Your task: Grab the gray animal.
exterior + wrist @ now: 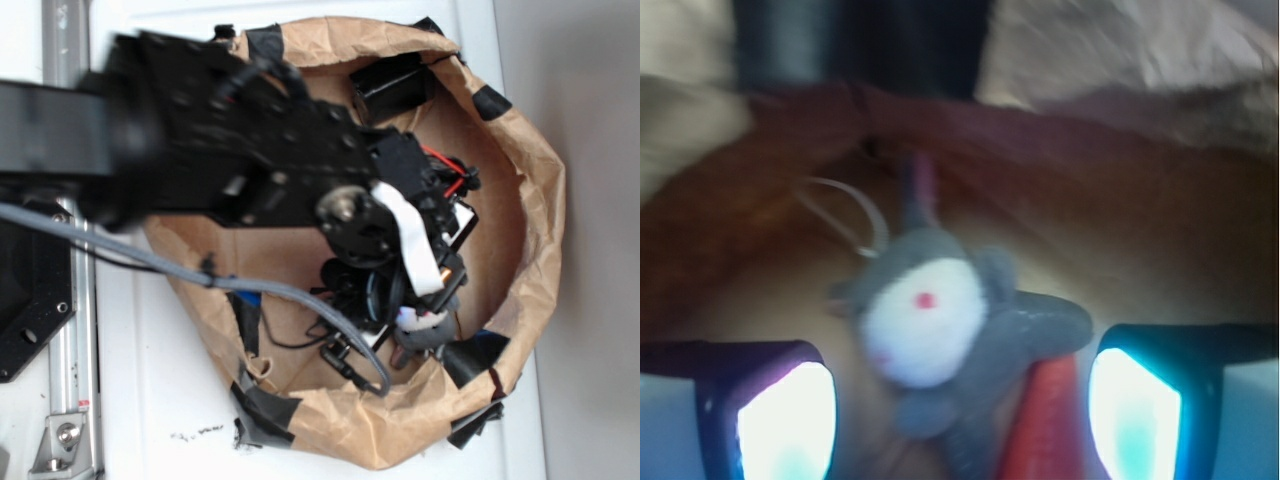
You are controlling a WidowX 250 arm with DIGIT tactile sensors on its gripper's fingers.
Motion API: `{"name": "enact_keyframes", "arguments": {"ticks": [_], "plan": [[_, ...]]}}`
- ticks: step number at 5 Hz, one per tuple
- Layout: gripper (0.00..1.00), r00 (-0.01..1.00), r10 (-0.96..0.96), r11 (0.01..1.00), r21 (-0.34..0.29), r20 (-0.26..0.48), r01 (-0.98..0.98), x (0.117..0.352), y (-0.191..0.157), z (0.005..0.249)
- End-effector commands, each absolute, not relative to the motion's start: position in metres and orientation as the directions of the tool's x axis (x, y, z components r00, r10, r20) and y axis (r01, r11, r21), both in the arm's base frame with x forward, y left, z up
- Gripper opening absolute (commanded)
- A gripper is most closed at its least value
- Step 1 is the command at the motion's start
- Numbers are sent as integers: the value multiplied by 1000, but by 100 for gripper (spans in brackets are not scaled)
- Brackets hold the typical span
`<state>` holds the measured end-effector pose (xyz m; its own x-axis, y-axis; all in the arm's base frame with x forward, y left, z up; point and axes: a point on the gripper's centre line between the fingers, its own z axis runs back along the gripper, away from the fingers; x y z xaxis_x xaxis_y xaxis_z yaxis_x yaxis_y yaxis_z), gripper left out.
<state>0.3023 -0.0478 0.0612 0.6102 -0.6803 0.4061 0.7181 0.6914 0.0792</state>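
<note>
In the wrist view the gray animal (940,330), a small gray plush with a whitish face and a pink-red eye, lies on the brown paper floor between my two fingers. A thin white loop (845,215) sticks out from its top. An orange-red carrot (1040,420) lies against its right side, partly under one gray limb. My gripper (960,420) is open, with the left pad (785,425) and the right pad (1135,415) on either side of the toy, not touching it. In the exterior view my gripper (425,320) points down into the paper bowl and partly hides the toy.
A crumpled brown paper bowl (530,180), taped with black tape, stands on a white table. A black block (390,85) sits at its far rim. A gray cable (180,265) runs across the arm. The paper wall (1120,130) rises just beyond the toy.
</note>
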Motion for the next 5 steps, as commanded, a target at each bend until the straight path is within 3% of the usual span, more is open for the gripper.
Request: {"name": "enact_keyframes", "arguments": {"ticks": [1, 2, 3, 4, 5], "plan": [[56, 555, -767, 628, 198, 323, 753, 332, -72, 30], [0, 562, -765, 633, 210, 313, 745, 321, -74, 38], [0, 592, -728, 668, 165, 345, 726, 312, -65, 84], [0, 698, -617, 778, 146, 364, 612, 303, -39, 134], [0, 864, -475, 880, 55, 168, 473, 297, -11, 176]]}}
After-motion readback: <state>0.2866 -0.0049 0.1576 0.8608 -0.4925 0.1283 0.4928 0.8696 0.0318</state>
